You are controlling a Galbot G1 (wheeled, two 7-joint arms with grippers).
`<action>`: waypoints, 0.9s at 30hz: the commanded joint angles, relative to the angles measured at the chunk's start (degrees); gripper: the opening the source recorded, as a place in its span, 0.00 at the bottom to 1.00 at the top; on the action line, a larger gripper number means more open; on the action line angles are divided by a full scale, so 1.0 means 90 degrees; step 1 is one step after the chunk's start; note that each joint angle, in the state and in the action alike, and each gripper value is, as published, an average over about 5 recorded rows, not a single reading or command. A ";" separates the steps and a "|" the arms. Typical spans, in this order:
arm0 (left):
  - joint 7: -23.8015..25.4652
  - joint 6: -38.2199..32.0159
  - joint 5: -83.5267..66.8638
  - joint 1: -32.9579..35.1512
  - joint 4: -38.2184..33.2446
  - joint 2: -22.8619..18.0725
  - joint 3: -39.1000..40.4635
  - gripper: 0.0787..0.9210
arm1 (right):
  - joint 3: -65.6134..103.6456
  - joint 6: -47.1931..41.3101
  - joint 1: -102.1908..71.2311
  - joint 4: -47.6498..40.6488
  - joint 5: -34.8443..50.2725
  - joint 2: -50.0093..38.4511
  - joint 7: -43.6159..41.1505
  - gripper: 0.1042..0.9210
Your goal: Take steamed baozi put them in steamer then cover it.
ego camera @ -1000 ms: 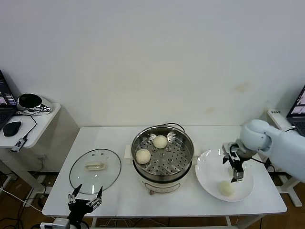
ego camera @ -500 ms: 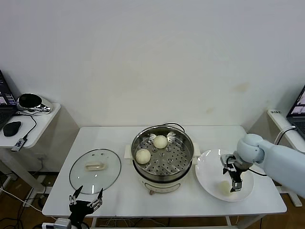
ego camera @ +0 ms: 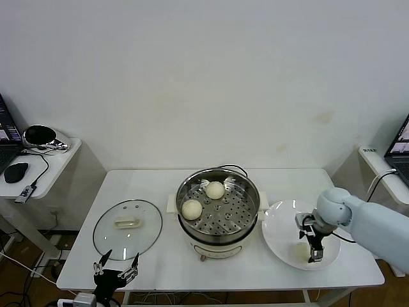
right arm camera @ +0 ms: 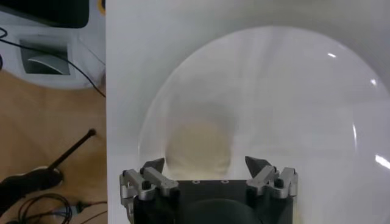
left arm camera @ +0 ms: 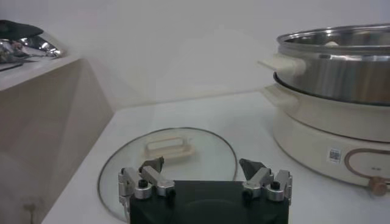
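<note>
At the near left edge of the white tabletop (ego camera: 160,262) we see our left tool (ego camera: 115,269) waiting with its fingers spread wide and nothing between them, just short of the round clear glass cover (ego camera: 127,228) with its metal rim. The cover lies flat on the tabletop, left of the pot, and its cream-white rectangular handle (ego camera: 126,223) runs with its long axis left to right, facing up.

At the near right, our right tool (ego camera: 313,249) hangs low over the flat white plate (ego camera: 281,224), fingers pointing down and standing wide apart, with a small round cream-white dough bun (right arm camera: 198,149) right below them and not yet gripped. In the right wrist view the bun sits between the two fingertips, near the plate's near edge. It is round, so we can name no long axis for it.

Farther back, in the middle of the tabletop, stands the round shiny stainless-steel steamer basket (ego camera: 245,187) on its cream-white electric pot base (ego camera: 217,248), open side up. Two more buns (ego camera: 192,209) already rest on its perforated floor, one nearer and to the left, the other (ego camera: 215,189) farther back.

We judge the task about half done: two buns are in, two wait on the plate, and the covering is still to come.
</note>
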 commanded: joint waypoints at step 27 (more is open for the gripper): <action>-0.0001 0.0002 0.0032 -0.0069 0.0020 0.0009 0.0066 0.88 | -0.0025 -0.0017 0.0715 0.0075 0.0402 -0.0320 0.0081 0.64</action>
